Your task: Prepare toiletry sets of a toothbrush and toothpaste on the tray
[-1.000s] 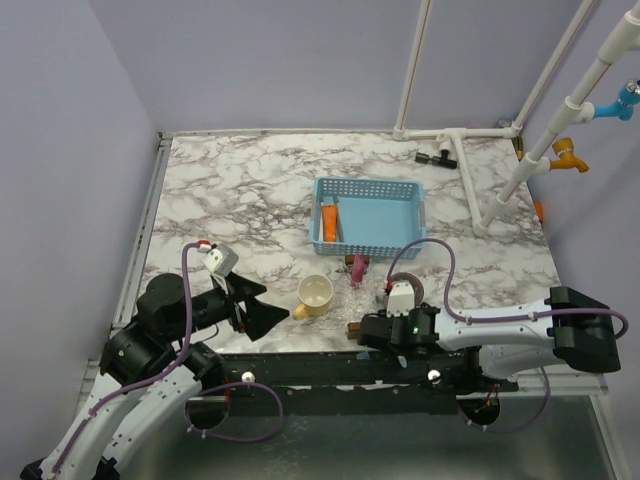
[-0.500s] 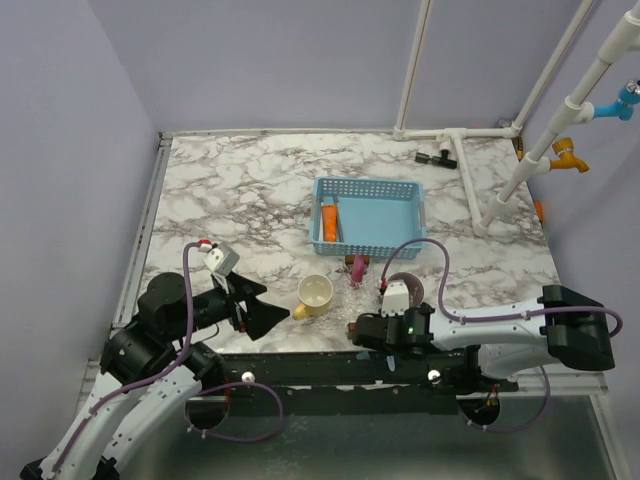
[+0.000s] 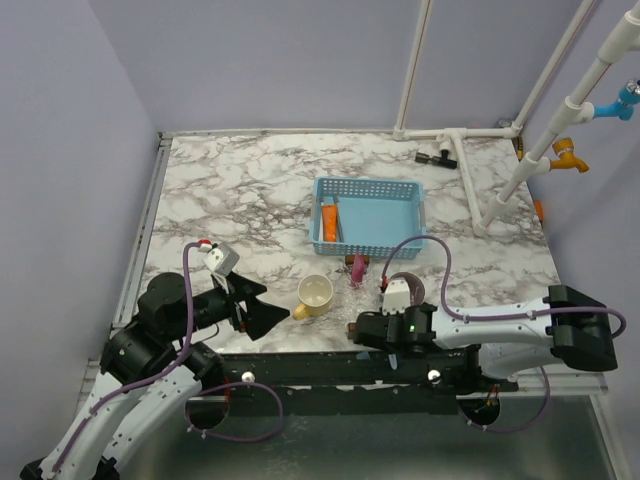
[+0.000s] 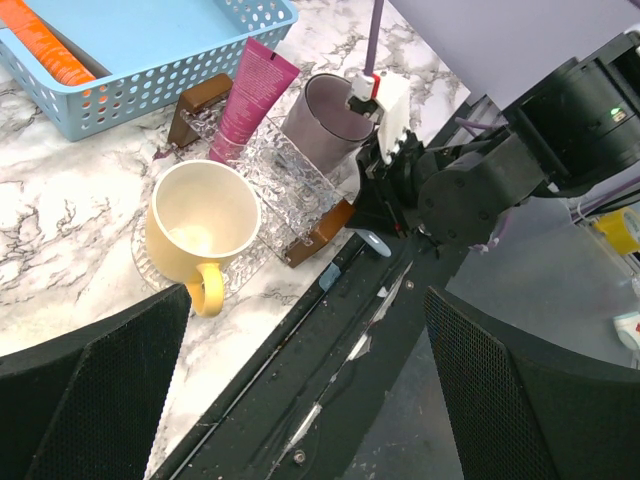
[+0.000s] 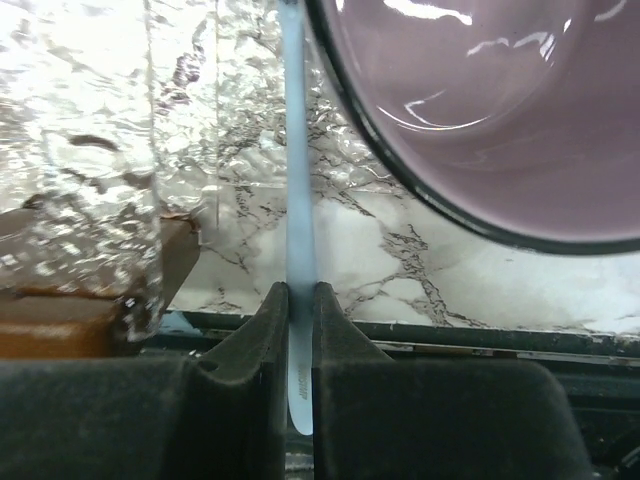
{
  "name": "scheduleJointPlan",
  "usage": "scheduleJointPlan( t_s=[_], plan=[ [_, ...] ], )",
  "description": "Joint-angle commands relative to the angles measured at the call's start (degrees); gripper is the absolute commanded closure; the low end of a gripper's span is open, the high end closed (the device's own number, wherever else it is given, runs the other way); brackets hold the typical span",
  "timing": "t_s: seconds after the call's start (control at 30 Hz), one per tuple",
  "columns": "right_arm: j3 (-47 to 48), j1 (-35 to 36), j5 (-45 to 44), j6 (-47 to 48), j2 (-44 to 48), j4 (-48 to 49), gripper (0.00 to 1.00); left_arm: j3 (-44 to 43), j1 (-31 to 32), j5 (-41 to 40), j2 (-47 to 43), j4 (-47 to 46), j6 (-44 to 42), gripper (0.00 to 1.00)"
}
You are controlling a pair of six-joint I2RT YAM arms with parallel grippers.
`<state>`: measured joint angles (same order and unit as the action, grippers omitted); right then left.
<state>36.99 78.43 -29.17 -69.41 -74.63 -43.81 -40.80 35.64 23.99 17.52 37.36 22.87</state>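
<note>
The big marble table point(image 3: 240, 190) is holding a blue basket point(image 3: 367, 182), and near the front edge a see-through tray point(image 4: 290, 180) is sitting with a yellow mug point(image 4: 203, 222) and a purple cup point(image 4: 330, 105) just beside it. A pink toothpaste tube point(image 4: 250, 95) is standing on the tray's far side. The left claw point(image 3: 258, 307) is hanging spread wide by the mug, while the right claw point(image 5: 297, 300) is pinching the thin light-blue toothbrush point(image 5: 296, 200) at the table's front edge, between tray and cup.

I see marble table point(image 3: 240, 190): blue basket point(image 3: 368, 181) mid-table, clear tray point(image 4: 290, 185) near front edge, yellow mug point(image 3: 315, 294) and purple cup point(image 4: 325, 110) just beside it, black fitting point(image 3: 436, 156) far back by white pipes point(image 3: 468, 185).
</note>
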Motion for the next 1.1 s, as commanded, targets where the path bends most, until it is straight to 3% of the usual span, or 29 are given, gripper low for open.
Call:
scheduleJointPlan(
  t_s=[0.0,0.67,1.07],
  plan=[
    [3.70,0.35,-4.82,-1.01,3.35,-6.14,1.00,0.37,-0.31,-0.30,-0.07,-0.72,-0.20,0.01],
    [16.25,0.35,-10.35,0.28,8.75,-14.16,0.99,-0.07,-0.33,0.29,0.22,-0.72,0.32,0.01],
    [23.46,0.33,-10.60,13.37,12.47,4.29,0.99,0.73,-0.31,5.03,0.15,-3.96,5.71,0.01]
  ],
)
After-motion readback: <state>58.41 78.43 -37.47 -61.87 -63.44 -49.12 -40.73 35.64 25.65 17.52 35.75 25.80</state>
